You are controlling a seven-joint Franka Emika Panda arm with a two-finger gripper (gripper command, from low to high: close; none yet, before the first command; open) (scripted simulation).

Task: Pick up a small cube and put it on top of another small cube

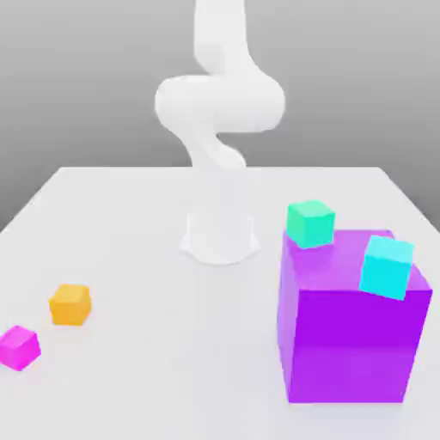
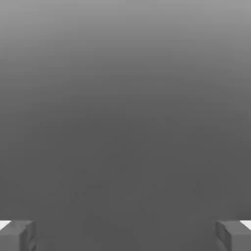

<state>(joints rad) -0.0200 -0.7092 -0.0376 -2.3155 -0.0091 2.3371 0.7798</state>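
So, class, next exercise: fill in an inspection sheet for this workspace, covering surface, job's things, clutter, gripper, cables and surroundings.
Surface: pale, plain tabletop; no marks seen.
Job's things: small magenta cube and small orange cube, near each other on the exterior view's left, not stacked.
Clutter: large purple block on the exterior view's right; green cube and cyan cube appear to rest on it.
Gripper: open, nothing between the fingers.
Cables: nothing seen.
Surroundings: white arm standing on the tabletop; plain grey background.
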